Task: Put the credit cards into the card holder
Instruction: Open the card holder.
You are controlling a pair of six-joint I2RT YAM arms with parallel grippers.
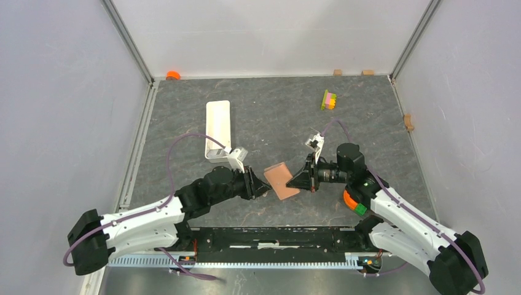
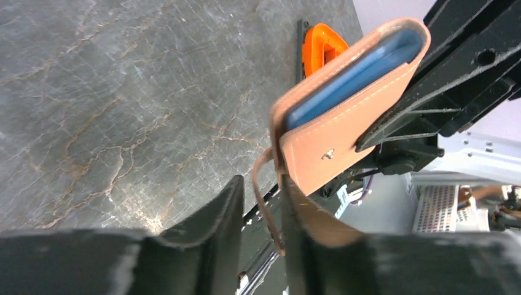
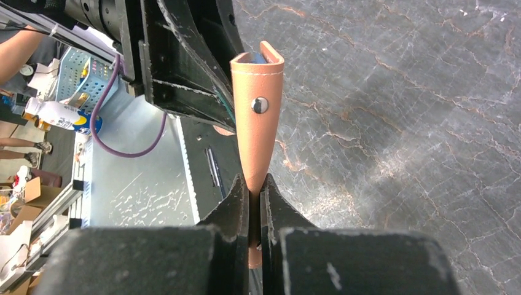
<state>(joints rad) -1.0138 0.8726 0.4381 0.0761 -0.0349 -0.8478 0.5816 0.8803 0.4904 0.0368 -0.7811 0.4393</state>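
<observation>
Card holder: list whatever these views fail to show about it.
- Left wrist: how many credit cards are inside; the walls of the card holder hide all but one blue edge.
- Top external: cards unseen, inside the leather.
- Left wrist: whether the left pincer grips the flap; its own fingers hide the contact.

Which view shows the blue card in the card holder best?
Left wrist: the card shows broadly inside the open card holder. Right wrist gives only a blue sliver; the top view shows none.
</observation>
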